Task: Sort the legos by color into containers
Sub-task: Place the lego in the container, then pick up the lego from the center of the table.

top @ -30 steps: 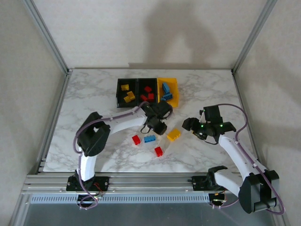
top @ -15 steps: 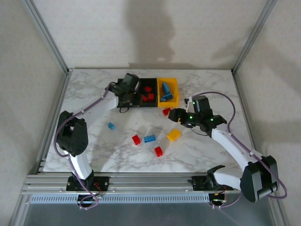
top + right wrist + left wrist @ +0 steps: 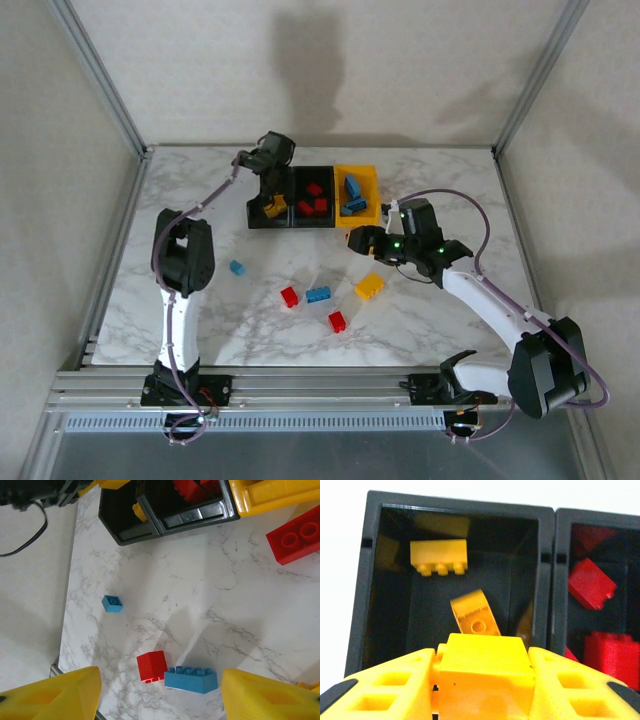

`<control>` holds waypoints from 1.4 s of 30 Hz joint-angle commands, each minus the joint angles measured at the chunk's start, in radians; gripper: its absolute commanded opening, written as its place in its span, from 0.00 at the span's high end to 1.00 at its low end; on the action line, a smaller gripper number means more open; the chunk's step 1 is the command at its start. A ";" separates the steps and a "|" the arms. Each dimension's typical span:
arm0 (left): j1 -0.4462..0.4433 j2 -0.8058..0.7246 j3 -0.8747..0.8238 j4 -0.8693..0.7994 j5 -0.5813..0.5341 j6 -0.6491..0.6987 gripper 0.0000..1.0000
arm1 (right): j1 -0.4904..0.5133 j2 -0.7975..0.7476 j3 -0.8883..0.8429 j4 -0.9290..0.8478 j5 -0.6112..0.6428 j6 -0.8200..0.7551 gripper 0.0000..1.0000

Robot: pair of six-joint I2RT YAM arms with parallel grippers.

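Left claw (image 3: 484,692), arm stretched far forward, clamps a yellow lego (image 3: 485,662) above the left black bin (image 3: 364,605); right claw (image 3: 161,696) gapes.

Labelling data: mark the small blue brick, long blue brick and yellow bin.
small blue brick (image 3: 112,604): right wrist view, top face.
long blue brick (image 3: 191,680): right wrist view, side face.
yellow bin (image 3: 365,216): top view, near wall.

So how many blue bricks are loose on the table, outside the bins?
2. A small blue brick lies alone at the left of the top view; a longer blue brick sits beside a red brick near the middle. Others may be hidden.
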 commanded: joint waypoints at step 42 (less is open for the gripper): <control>-0.056 -0.704 -0.817 0.238 0.162 -0.223 0.33 | 0.038 0.291 0.211 -0.173 0.366 -0.165 0.31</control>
